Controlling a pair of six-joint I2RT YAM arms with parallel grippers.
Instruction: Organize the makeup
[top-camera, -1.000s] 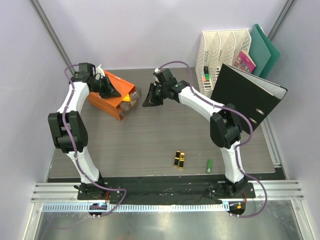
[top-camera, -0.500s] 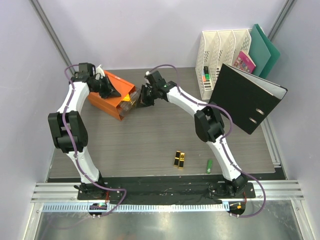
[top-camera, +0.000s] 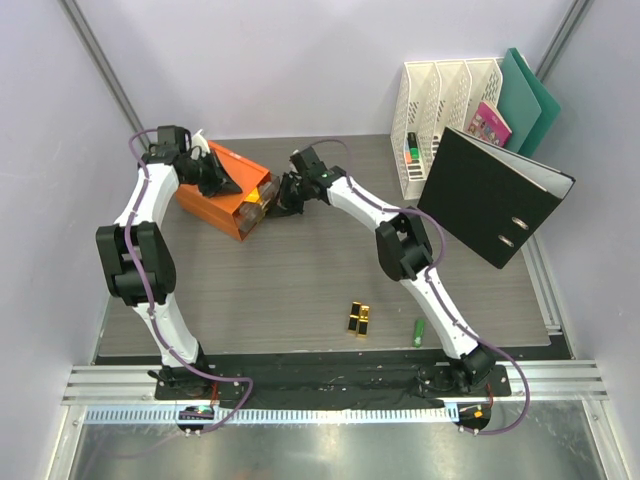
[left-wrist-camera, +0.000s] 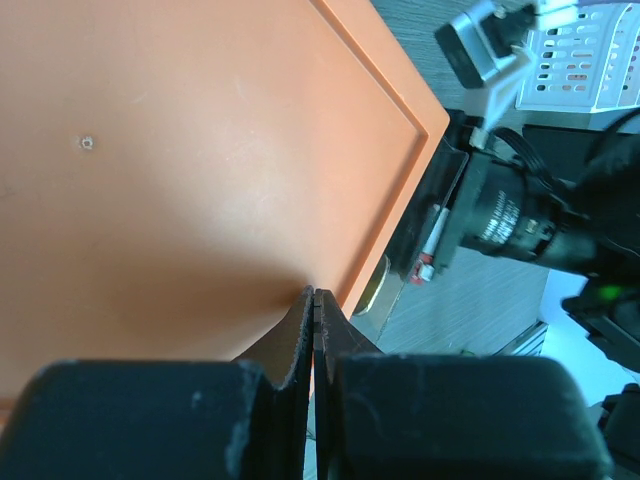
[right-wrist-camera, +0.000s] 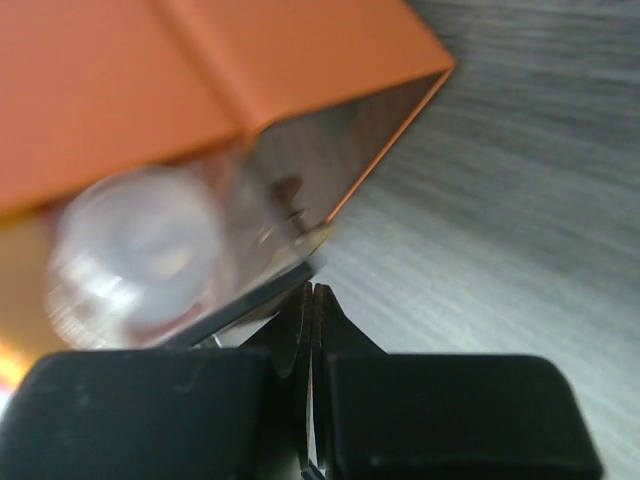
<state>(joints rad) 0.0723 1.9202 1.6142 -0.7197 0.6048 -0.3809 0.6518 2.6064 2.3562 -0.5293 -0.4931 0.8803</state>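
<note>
Two black-gold lipsticks (top-camera: 359, 318) and a small green tube (top-camera: 419, 332) lie on the table near the front. The orange box with drawers (top-camera: 215, 195) sits at the back left, and its clear drawer (top-camera: 256, 205) sticks out to the right. A clear bottle (right-wrist-camera: 140, 255) shows blurred inside that drawer. My left gripper (top-camera: 229, 185) is shut, with its tips (left-wrist-camera: 315, 293) resting on the box's orange top (left-wrist-camera: 180, 170). My right gripper (top-camera: 274, 204) is shut, with its tips (right-wrist-camera: 312, 290) against the drawer's front edge (right-wrist-camera: 262, 296). The other makeup is out of view.
A white file rack (top-camera: 440, 100) stands at the back right with a pink booklet (top-camera: 490, 123) and green folders (top-camera: 530, 95). A black binder (top-camera: 495, 195) leans in front of it. The right arm (left-wrist-camera: 520, 215) shows in the left wrist view, beyond the box.
My right gripper has moved left across the table to the front of the box's clear drawer. The left gripper has stayed on the box top.
</note>
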